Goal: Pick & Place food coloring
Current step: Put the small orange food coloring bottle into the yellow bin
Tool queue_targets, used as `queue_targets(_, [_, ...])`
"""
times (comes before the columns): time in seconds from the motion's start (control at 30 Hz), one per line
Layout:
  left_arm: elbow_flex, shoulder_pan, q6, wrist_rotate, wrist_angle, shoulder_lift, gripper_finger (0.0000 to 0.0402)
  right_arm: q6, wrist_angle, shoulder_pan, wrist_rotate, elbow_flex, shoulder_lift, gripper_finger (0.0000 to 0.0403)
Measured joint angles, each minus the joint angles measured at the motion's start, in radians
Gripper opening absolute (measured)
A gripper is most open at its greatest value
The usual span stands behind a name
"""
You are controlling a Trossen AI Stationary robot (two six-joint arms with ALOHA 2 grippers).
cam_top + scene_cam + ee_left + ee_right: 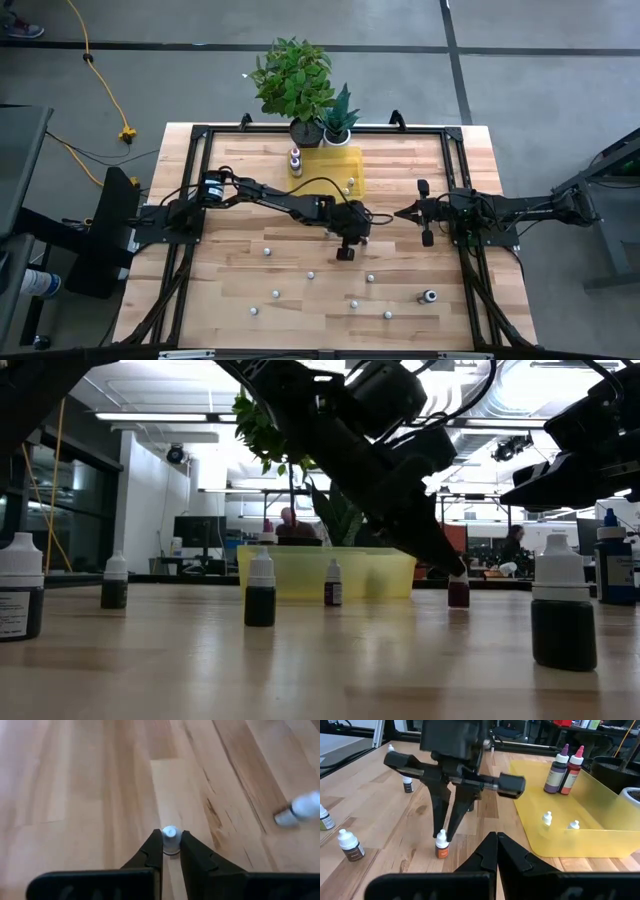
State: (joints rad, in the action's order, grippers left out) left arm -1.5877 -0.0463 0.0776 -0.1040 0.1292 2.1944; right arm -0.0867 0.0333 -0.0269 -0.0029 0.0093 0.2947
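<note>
A small bottle (pixel 170 839) with a white cap stands upright on the table (pixel 300 310) near its middle, in front of the yellow tray (pixel 600 827). The left gripper (pixel 170 851) is down on it, fingers pinching its cap from both sides. More bottles stand scattered over the table; four lie or stand in the tray. The right gripper (pixel 496 842) hovers nearby to the right, fingers pressed together, holding nothing.
</note>
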Motion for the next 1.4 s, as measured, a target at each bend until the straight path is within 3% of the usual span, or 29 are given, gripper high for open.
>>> queue_targets(0.4, [-0.279, 0.027, -0.233, 0.159, 0.319, -0.01, 0.0027, 0.0, 0.0, 0.0, 0.0, 0.0, 0.0, 0.0])
queue_targets(0.57, [-0.296, 0.041, -0.274, 0.167, 0.346, -0.031, 0.0027, 0.0, 0.0, 0.0, 0.0, 0.0, 0.0, 0.0])
queue_targets(0.7, [-0.239, 0.059, -0.268, 0.173, 0.329, -0.08, 0.0027, 0.0, -0.001, 0.0, 0.0, 0.0, 0.0, 0.0])
queue_targets(1.07, [0.083, 0.159, -0.223, 0.204, 0.213, -0.27, 0.0027, 0.0, -0.003, 0.0, 0.0, 0.0, 0.0, 0.0])
queue_targets(1.4, [0.127, 0.274, -0.215, 0.216, 0.19, -0.284, 0.0027, 0.0, -0.005, 0.0, -0.001, 0.0, 0.003, 0.0])
